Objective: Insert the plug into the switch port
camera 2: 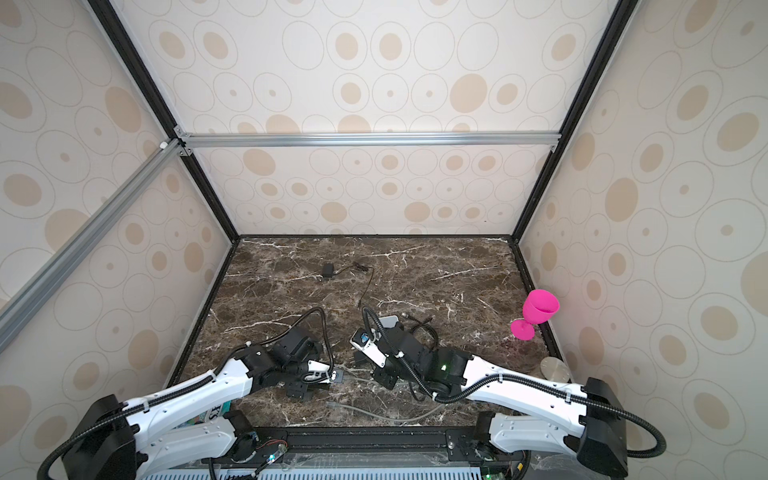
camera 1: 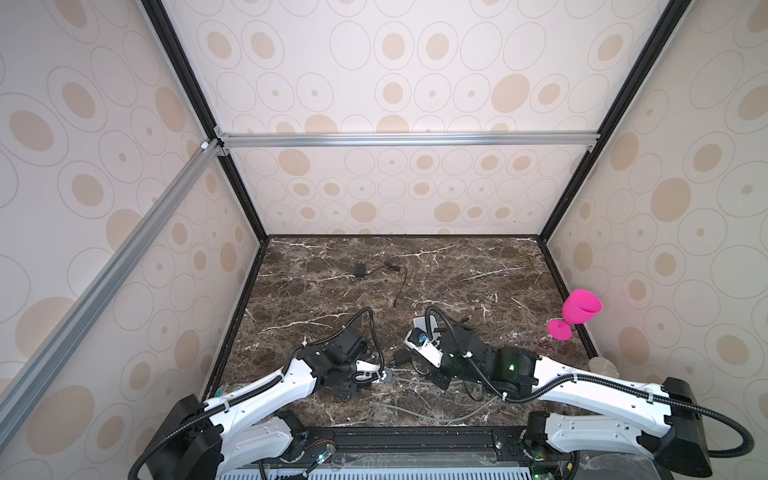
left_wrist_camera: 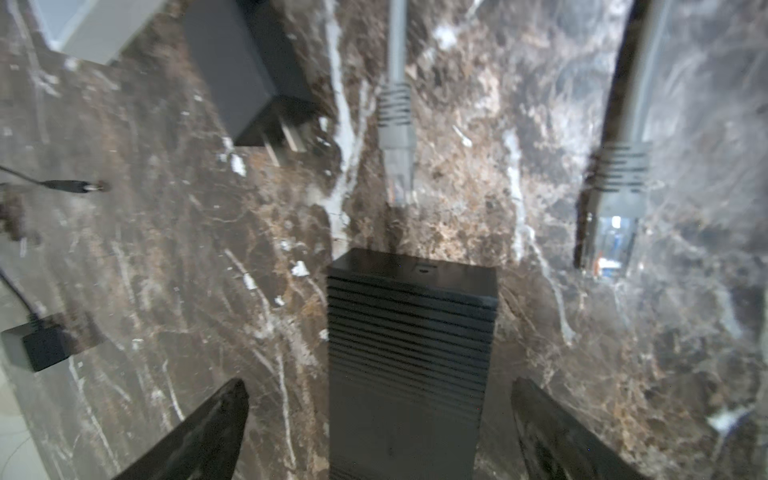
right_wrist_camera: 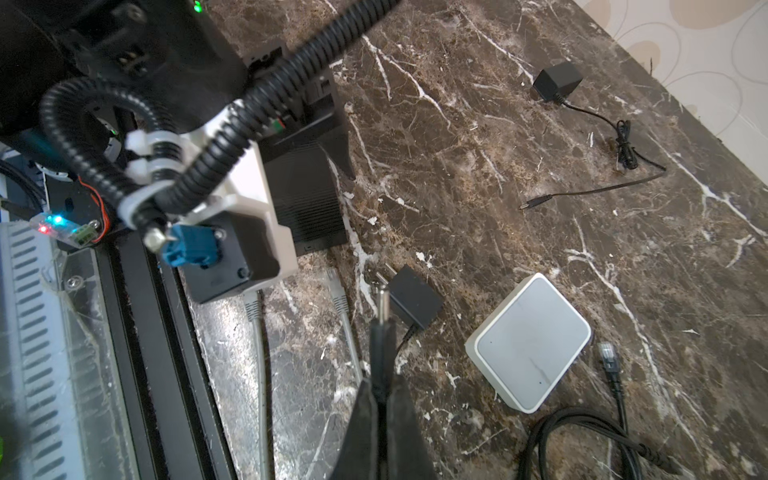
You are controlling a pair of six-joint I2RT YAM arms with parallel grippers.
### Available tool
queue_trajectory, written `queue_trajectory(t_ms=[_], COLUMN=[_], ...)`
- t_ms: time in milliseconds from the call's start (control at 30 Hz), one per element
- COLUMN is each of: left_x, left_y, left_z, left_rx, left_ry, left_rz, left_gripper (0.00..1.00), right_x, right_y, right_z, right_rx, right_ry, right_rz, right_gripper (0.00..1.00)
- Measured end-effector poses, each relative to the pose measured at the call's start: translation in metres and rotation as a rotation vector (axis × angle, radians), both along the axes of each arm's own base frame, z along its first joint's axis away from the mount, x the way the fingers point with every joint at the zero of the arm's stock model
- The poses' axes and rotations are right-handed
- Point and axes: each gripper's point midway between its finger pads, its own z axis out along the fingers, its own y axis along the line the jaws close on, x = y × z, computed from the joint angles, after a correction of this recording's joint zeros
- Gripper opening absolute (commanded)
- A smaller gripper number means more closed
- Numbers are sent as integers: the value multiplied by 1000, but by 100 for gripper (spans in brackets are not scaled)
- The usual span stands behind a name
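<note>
Your right gripper [right_wrist_camera: 382, 390] is pinched tight on the black round-barrelled power plug [right_wrist_camera: 381, 328]. Its metal tip sticks out ahead of the fingers, over the dark brown marble worktop [right_wrist_camera: 498, 166]. In the right wrist view that tip sits just beside the small black wall adapter [right_wrist_camera: 413, 297] and well apart from the black ribbed switch box [left_wrist_camera: 411, 340], so the plug is not in any port.

Your left gripper [left_wrist_camera: 379, 383] is spread wide, with one finger on either side of the switch box and a gap to each. It has hold of nothing, and the switch box lies flat on the worktop.

Beyond the switch box's end face lie a grey network cable [left_wrist_camera: 397, 120] and a second grey network cable [left_wrist_camera: 621, 174], neither touching it. A white square router [right_wrist_camera: 528, 343] rests near the adapter.
</note>
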Motion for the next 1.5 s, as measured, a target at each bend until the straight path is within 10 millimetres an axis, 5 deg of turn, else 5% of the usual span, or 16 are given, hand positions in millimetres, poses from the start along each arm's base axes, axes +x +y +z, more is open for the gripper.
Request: queue_trajectory(t_ms=[133,267,433,533,600,800,1067,1233,1400,1500], left_x=[5,-2,-33,-49,-50,-41,-43,-41,-36,-29], left_y=[-19,-38,-17,-4,-4,-7,15,25,32,35], left_z=[59,159,298,333,325,249,250,238,218,200], left_rx=[-248,-686,-1332,-1572,-1640,-1631,-1646,-1642,-1655,-1649], left_ry=[-54,-72,-22,104,211,459,464,464,490,530], left_rz=[124,239,345,367,412,648,780,865,965,1077], left_gripper=[98,98,98,98,98,98,98,98,98,98], right_x=[21,48,90,115,131,181,225,211,163,136], right_y=[-2,1,28,53,69,113,138,122,74,51], right_z=[0,11,49,77,92,111,95,51,-25,-53], right_rx=[43,131,228,274,299,359,414,364,227,155], right_ry=[75,156,184,162,148,147,234,289,374,389], right_rz=[-72,-132,-141,-123,-112,-91,-139,-173,-231,-239], right_gripper=[0,0,0,0,0,0,0,0,0,0])
